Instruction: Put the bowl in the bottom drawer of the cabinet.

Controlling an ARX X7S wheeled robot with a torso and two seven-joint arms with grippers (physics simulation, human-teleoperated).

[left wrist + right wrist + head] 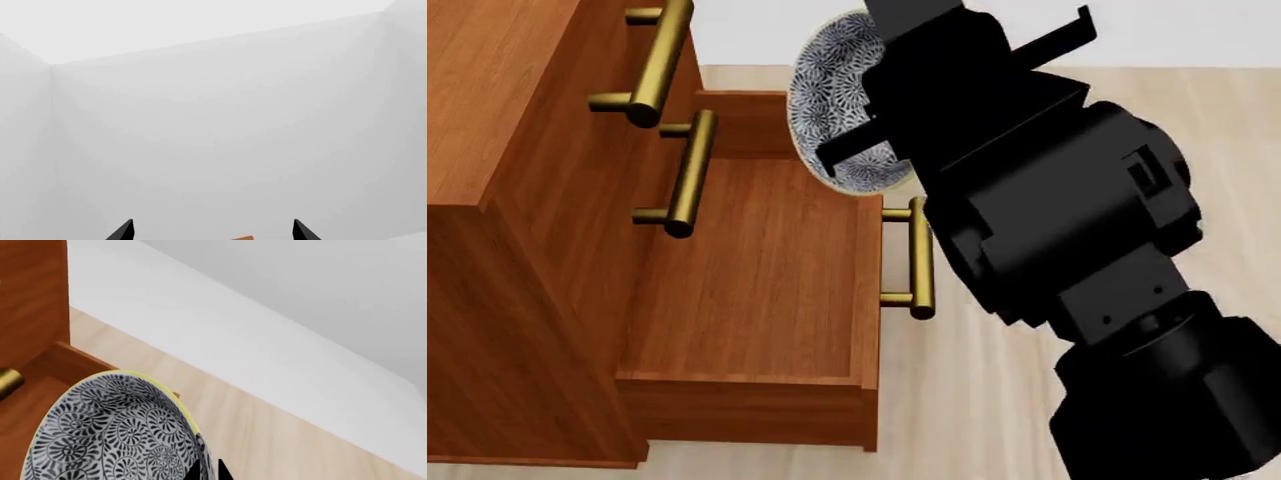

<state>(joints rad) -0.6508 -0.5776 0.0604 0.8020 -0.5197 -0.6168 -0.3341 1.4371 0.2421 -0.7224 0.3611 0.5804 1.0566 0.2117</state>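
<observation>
Three drawers with brass bar handles are seen in the cabinet (507, 200) from the head view, and the bottom drawer (761, 300) is pulled well out, its wooden floor bare. The bowl (827, 110) is held tilted on edge above the far part of that open drawer, its patterned inside turned toward the cabinet front. It is pinched at its rim by the right gripper (874, 140), whose black arm fills the right side of the head view over the pale wood floor (988, 400).

In the right wrist view the bowl (113, 435) is shown close up, with its yellowish rim against the drawer's wooden wall (73, 357) and the tips of the right gripper (207, 471) closed over the rim's edge. A white wall (267, 315) is seen beyond the floorboards.

In the left wrist view the left gripper (213, 231) is seen with its two black fingertips (123, 231) spread wide apart, nothing between them, pointed at blank white walls (213, 125); a small orange patch lies at the frame's edge.
</observation>
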